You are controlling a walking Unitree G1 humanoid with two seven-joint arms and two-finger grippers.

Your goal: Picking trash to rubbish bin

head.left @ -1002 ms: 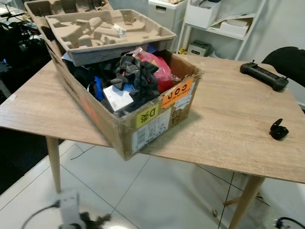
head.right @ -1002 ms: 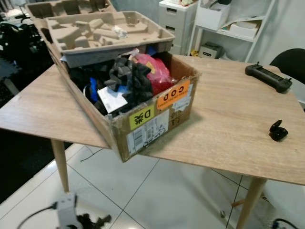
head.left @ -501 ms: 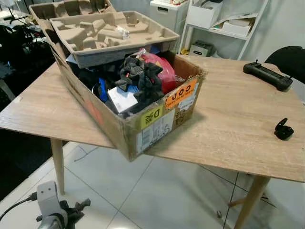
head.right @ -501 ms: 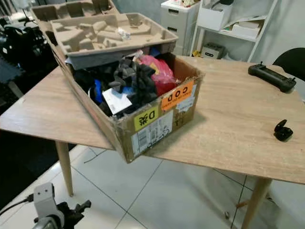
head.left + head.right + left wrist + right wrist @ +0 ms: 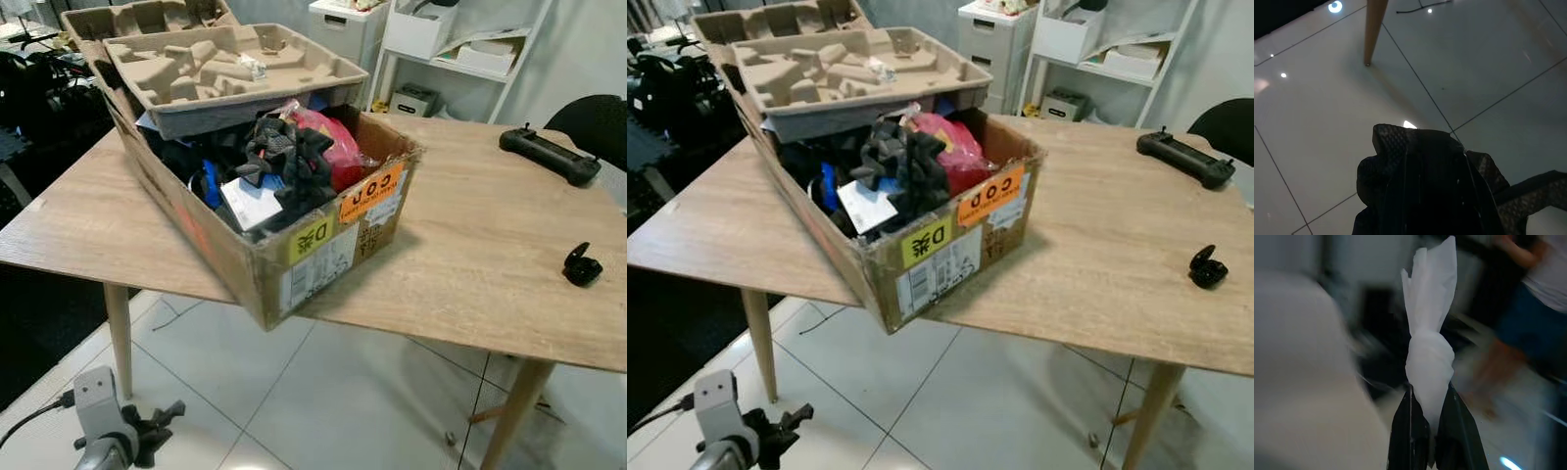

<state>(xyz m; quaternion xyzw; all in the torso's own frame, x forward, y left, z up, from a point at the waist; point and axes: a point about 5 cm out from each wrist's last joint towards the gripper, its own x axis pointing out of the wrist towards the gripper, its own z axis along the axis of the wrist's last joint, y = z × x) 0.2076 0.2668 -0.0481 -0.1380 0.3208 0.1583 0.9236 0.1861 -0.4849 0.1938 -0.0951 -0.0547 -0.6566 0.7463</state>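
A twisted white tissue (image 5: 1429,350) is clamped between the right gripper (image 5: 1431,423) fingers, while crumpled black mesh foam (image 5: 1425,181) is pinched by the left gripper (image 5: 147,436) below the overfilled cardboard box (image 5: 265,211).

We see a wooden table (image 5: 470,245) | cardboard box (image 5: 294,264) overhanging its near edge, stuffed with mixed trash | two moulded pulp trays (image 5: 225,69) stacked on the box | black controller (image 5: 547,155) and small black case (image 5: 582,265) at right | left gripper (image 5: 157,426) low over tiled floor (image 5: 323,392), fingers' state unclear.

Box (image 5: 294,264) on table (image 5: 470,255), left; tray (image 5: 235,69) atop; earbud case, perhaps, (image 5: 582,266) right.
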